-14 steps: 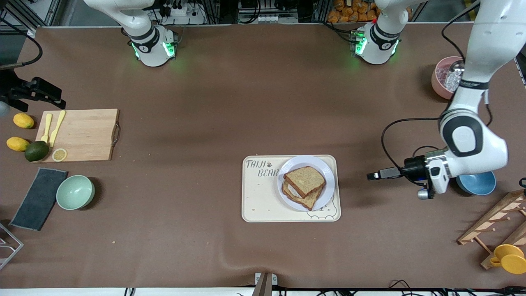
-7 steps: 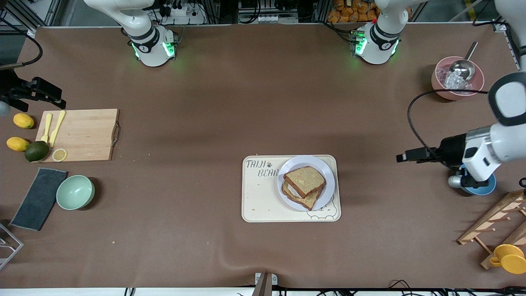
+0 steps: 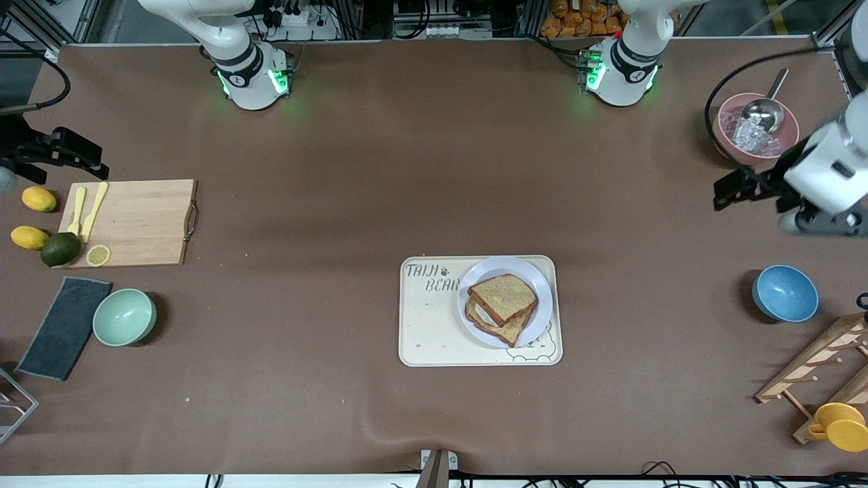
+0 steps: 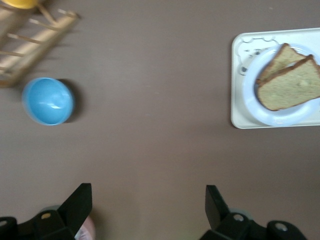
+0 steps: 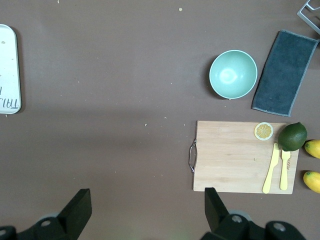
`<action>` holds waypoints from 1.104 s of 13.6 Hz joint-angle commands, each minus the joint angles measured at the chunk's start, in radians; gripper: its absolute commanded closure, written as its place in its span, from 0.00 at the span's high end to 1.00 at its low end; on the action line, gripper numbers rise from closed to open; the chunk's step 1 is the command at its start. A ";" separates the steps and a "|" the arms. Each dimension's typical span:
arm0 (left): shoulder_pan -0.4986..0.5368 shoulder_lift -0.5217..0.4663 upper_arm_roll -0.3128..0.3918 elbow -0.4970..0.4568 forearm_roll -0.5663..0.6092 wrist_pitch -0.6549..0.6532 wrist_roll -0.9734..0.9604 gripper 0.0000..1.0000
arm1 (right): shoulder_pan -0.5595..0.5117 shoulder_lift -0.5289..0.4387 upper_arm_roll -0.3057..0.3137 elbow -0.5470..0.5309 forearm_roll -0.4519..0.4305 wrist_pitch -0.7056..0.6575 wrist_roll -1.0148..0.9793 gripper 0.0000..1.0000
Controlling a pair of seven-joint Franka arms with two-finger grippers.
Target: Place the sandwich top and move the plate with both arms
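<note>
Brown wholemeal sandwich top (image 3: 503, 297): light, soft, sits on small round white plate (image 3: 539, 274). Plate stiff, slippery; grab rim. Left gripper (image 3: 724, 191), right gripper (image 3: 81, 163): both wide, empty.

Bright even light, soft shadows

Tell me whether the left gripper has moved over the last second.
Yes. The left gripper, jaws open, has pulled away from the plate toward the left arm's end of the table; it has passed the blue bowl and is now beside the pink bowl.

Brown mat covers the table (image 3: 380, 169) (metal framing along its top edge).
</note>
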 commanded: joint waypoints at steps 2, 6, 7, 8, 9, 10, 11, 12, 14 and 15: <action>0.012 -0.070 0.013 -0.014 0.040 -0.054 0.054 1.00 | -0.006 -0.010 0.002 -0.005 0.000 -0.004 -0.007 1.00; 0.026 -0.127 0.018 -0.028 0.035 -0.061 0.065 1.00 | -0.006 -0.010 0.002 -0.003 0.000 -0.003 -0.007 1.00; 0.028 -0.124 0.018 -0.028 0.025 -0.058 0.057 1.00 | -0.006 -0.010 0.002 -0.003 0.000 -0.001 -0.007 1.00; 0.026 -0.119 0.019 -0.026 0.021 -0.045 0.054 1.00 | -0.006 -0.009 0.002 -0.005 0.000 -0.001 -0.007 1.00; 0.016 -0.119 0.027 -0.034 0.011 -0.024 0.045 1.00 | -0.006 -0.009 0.002 -0.005 0.000 -0.001 -0.007 1.00; -0.003 -0.117 0.047 -0.047 0.001 -0.009 0.044 1.00 | -0.004 -0.009 0.002 -0.003 0.000 0.000 -0.007 1.00; -0.070 -0.122 0.117 -0.076 0.000 0.014 0.044 1.00 | -0.004 -0.009 0.002 -0.005 0.000 -0.001 -0.007 1.00; -0.180 -0.124 0.233 -0.093 -0.002 0.034 0.044 1.00 | -0.004 -0.009 0.002 -0.005 0.000 -0.001 -0.007 1.00; -0.230 -0.116 0.311 -0.100 -0.037 0.038 0.042 1.00 | -0.004 -0.009 0.002 -0.006 0.000 -0.003 -0.007 1.00; -0.233 -0.114 0.314 -0.101 -0.040 0.039 0.036 1.00 | -0.004 -0.009 0.002 -0.005 0.000 -0.003 -0.007 1.00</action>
